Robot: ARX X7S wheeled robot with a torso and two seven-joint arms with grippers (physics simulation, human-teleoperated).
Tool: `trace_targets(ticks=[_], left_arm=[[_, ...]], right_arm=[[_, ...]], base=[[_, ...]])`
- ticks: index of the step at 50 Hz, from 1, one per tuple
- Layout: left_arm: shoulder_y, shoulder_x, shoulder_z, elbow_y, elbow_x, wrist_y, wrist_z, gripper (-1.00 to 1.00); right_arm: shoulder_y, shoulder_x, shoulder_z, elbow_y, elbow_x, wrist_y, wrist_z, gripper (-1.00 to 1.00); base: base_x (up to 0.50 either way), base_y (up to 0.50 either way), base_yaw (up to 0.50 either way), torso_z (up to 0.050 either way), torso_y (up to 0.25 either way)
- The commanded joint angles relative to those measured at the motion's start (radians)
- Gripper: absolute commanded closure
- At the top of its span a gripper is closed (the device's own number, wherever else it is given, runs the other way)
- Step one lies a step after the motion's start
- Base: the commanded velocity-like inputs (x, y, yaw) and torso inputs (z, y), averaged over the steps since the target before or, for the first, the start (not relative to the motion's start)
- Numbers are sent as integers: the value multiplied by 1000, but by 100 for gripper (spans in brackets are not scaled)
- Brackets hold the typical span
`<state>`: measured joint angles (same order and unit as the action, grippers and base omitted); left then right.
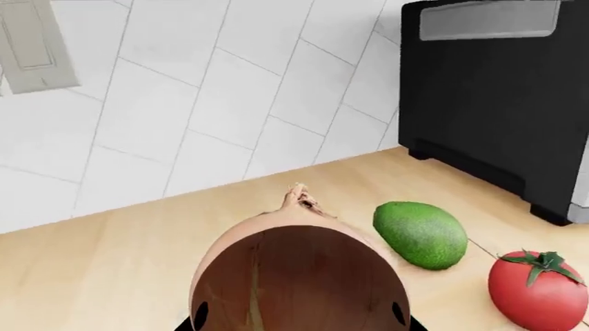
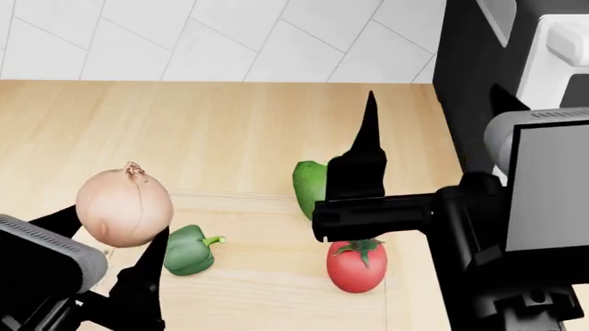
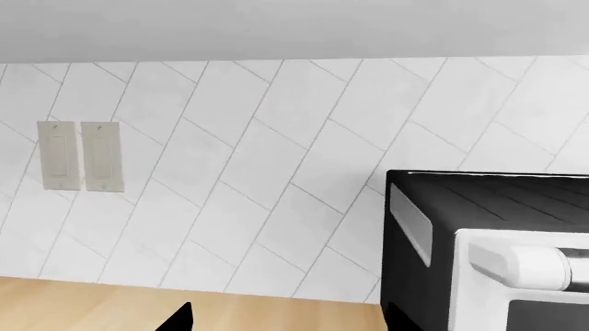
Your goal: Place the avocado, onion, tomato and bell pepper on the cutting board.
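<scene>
Onion (image 2: 124, 205) step in hand: clamped between the dark fingers of the left gripper (image 2: 106, 234), lifted clear of the wood, hanging above and just beside the bell pepper (image 2: 189, 249) in the head view. Fills the lower middle of the left wrist view, dry tip pointing away.

Judged three-quarters through at best: bell pepper and tomato (image 2: 357, 265) lying on the cutting board (image 2: 267, 276), well apart; avocado (image 2: 308, 185) at the board's far edge, partly hidden behind the right arm, so cannot tell whether fully on the board or straddling its rim.

Next, by this reading: lower the onion onto bare board between pepper and tomato, set down gently to stop a round bulb rolling, then part the fingers and lift straight up. Afterwards, check the avocado's footing.

Right gripper (image 2: 365, 141): raised over the counter (image 2: 212, 124), two fingertips showing, set wide apart.

Count: one onion, one avocado, one tomato, one bell pepper, one cutting board, two grippers. Also one black appliance (image 1: 497, 103) by the wall and two wall switches (image 3: 78, 155).
</scene>
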<state>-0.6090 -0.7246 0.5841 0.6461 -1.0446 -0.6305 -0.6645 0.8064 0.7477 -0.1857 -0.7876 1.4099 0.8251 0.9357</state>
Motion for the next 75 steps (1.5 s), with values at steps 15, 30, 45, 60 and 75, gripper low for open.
trace_targets(ticks=[15,30,45,60,75], left_arm=[[-100,225,159,-199,109,28,236,100],[-60,263,211,-266,139,57,289,100],[-9,304,245,-453,170,105,364,100],[4,290,227,-414,135,101,345,-100],[-85,162,73,38,-133,14,111,-100]], right_arm=[[-45,-22,33,3,-71,-36,-51,-100],[-61,-4,45,-20,-24,-39,-20,-100],[-64,11,48,-43,26,-37,21,-100],[-61,12,45,-39,36,-41,22,-100],[-61,6,36,-33,16,-43,15,-100]], base=[[0,0,0,0,0],[0,0,0,0,0],[0,0,0,0,0],[0,0,0,0,0],[0,0,0,0,0]])
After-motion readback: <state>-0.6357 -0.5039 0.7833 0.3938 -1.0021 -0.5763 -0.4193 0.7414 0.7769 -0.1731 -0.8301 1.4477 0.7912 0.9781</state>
